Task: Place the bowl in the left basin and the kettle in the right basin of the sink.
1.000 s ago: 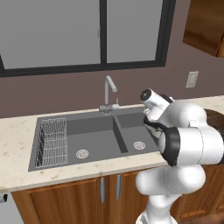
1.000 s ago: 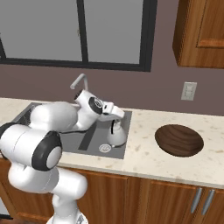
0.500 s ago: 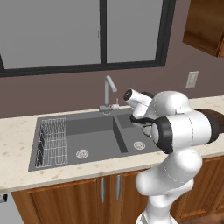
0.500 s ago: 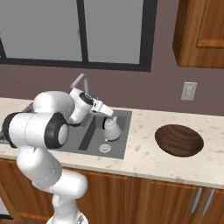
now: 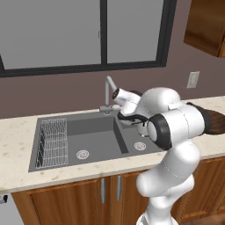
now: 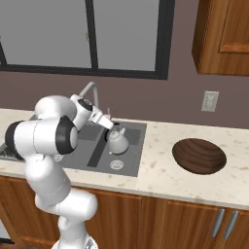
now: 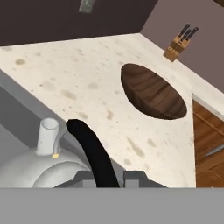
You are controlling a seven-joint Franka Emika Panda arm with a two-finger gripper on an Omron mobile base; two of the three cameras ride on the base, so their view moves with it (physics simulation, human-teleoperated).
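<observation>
Kettle [image 6: 118, 141] sits down in the right basin [image 6: 127, 154] of the sink [image 5: 83, 143], next to the round drain; a second ago it was further right and nearer the front, so it has not settled yet. The arm has moved too: over the last second it has swung from the right side of the sink toward the far edge by the faucet [image 5: 107, 93], and the gripper [image 6: 111, 125] now hangs just above and behind the kettle's handle. In the hand view the dark handle [image 7: 92, 153] arches close in front of the camera with the spout [image 7: 47, 133] to its left; finger tips are not clear there, so cannot tell whether the jaws are spread or still pinching the handle. Judging by this, the kettle half looks nearly done, pending release. Bowl [image 6: 199, 155] is untouched on the counter [image 6: 160, 177] well right of the sink, also seen far ahead in the hand view near a knife block [image 7: 179, 41]. Left basin [image 5: 88, 140] holds only the wire rack [image 5: 52, 141]. Bowl move is still to do.
</observation>
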